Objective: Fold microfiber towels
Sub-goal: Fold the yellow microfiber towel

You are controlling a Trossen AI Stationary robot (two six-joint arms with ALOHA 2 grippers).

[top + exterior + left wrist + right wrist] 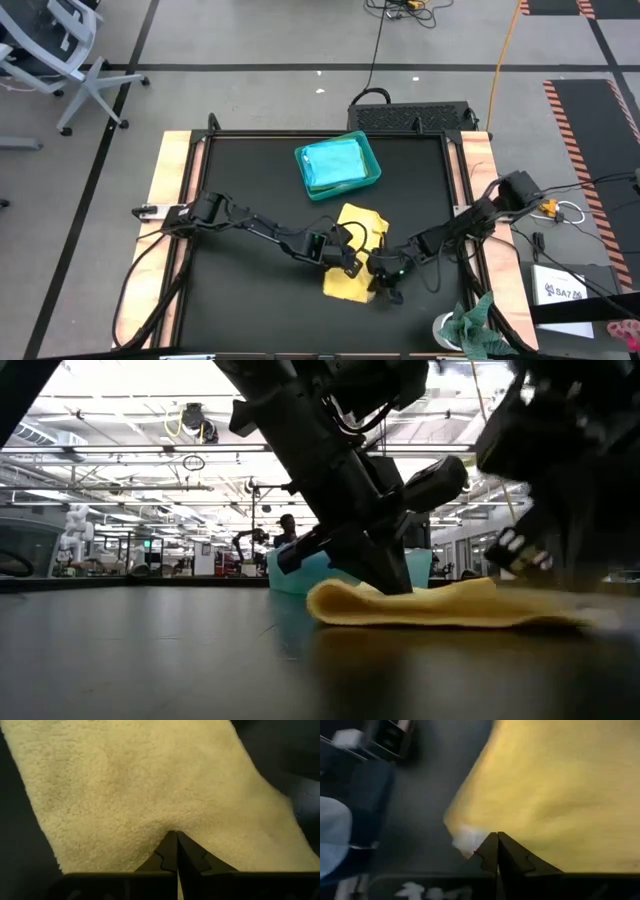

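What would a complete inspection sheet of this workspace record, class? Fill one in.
Surface: black table top, wooden side edges.
Job's things: yellow towel folded on the table; turquoise towel in the teal tray.
Clutter: green plant in a white pot at the table's corner.
Grippers: left hand shut, pressed on the yellow towel; right hand shut at its edge.
Cables: black and orange leads on the floor.
Surroundings: office chair; a person far behind.
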